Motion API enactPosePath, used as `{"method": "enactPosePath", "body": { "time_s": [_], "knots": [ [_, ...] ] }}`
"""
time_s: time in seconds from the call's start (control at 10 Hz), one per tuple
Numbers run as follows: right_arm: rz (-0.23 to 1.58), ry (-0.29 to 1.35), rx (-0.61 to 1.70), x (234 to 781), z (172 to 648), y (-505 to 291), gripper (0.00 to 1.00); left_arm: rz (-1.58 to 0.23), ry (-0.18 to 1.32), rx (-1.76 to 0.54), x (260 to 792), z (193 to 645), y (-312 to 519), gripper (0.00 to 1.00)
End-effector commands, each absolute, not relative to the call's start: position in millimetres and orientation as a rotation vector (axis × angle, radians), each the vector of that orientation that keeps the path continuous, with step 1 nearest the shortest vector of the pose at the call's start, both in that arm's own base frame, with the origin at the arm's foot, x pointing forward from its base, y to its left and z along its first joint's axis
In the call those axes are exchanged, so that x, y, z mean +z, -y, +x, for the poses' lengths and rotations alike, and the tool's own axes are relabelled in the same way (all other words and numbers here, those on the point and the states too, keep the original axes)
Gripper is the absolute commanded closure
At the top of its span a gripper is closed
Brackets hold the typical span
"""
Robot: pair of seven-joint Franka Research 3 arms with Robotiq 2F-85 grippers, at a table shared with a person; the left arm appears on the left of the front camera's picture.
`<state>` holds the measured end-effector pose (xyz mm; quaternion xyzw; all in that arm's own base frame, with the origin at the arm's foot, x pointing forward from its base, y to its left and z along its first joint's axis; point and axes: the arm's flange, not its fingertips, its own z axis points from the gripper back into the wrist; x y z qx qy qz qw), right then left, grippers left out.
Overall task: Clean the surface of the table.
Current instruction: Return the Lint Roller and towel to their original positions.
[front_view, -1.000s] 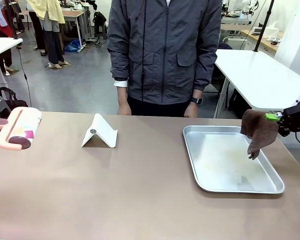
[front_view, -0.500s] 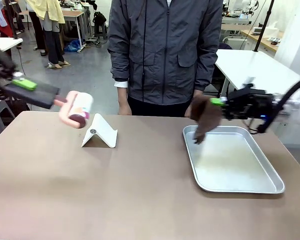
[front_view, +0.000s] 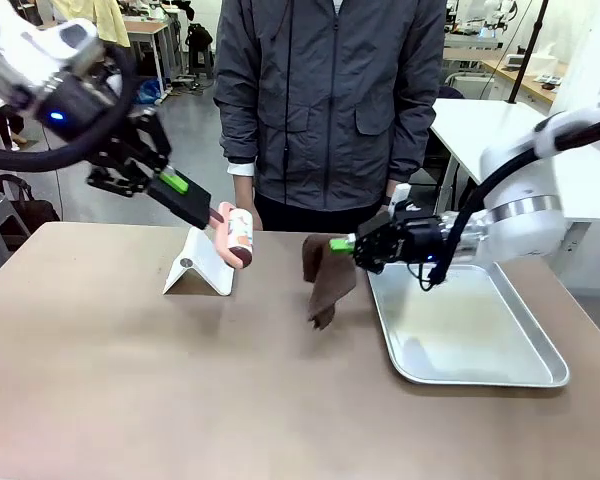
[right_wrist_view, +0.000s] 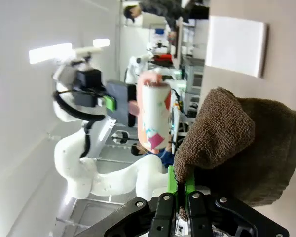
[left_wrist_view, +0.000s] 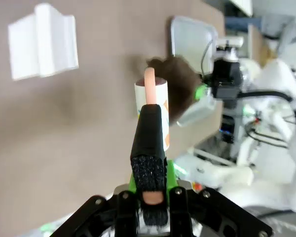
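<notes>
The brown surface [front_view: 230,380] lies below both jaws. The left gripper [front_view: 202,208], clamped on a lint roller [front_view: 238,236], and the right gripper [front_view: 345,244], clamped on a brown cloth [front_view: 325,278], hang above it.

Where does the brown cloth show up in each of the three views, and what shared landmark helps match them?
Front view: brown cloth hangs from the right gripper, centre, left of the metal tray.
Left wrist view: cloth upper centre, behind the lint roller.
Right wrist view: cloth at right, clamped in that gripper.
Shared landmark: the white folded stand.
</notes>
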<state>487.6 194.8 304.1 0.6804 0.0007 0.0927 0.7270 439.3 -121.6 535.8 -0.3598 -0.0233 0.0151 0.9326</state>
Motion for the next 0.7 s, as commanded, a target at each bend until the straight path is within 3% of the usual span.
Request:
{"method": "enactPosePath", "body": {
  "time_s": [0.0, 0.4, 0.5, 0.6],
  "knots": [
    [1.454, -0.078, 0.197, 299, 502, -198, 0.94, -0.614, 0.092, 0.080, 525, 473, 145, 0.78],
    [1.507, -0.145, 0.221, 290, 516, -174, 0.94, -0.528, -0.033, -0.111, 501, 524, 162, 0.78],
    [1.467, -0.078, 0.196, 279, 501, -190, 0.94, -0.539, -0.008, -0.092, 501, 534, 161, 0.78],
    [1.467, -0.078, 0.196, 279, 501, -190, 0.94, -0.539, 0.003, -0.064, 485, 509, 169, 0.78]
  ]
}}
